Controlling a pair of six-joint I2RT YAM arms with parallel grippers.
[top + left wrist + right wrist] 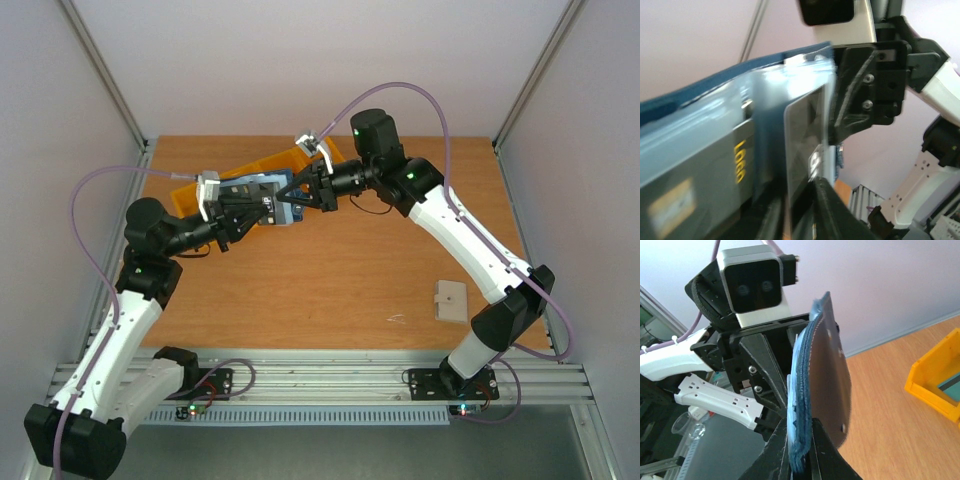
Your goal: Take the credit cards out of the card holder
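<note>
Left gripper (799, 210) comes first in its own wrist view. Its two dark fingers (829, 205) stand close together on either side of a dark grey card (805, 140), which stands on edge against the card holder (715, 145). That holder lies open, navy at its rim and blue-grey across its pockets. A grey card (735, 165) with yellow lettering sits in one pocket, just left of the dark grey card. At the holder's right edge the black right gripper (840, 115) is clamped on.

From the right wrist, the right gripper (800, 450) has its jaws narrow, pinched on the lower edge of the card holder (827, 380). The holder stands upright and nearly edge-on, dark outer face showing. Just behind it is the left gripper (765, 375). Well to the holder's right, a yellow bin (930, 375) sits on the wooden table (890, 430) with a teal card (950, 386) inside.

From above, the card holder (283, 208) hangs over the table (330, 290), with the left gripper (250, 212) on its left and the right gripper (298, 192) on its right. The yellow bin (188, 198) lies just behind the holder. A beige pad (450, 300) lies well apart to its right.
</note>
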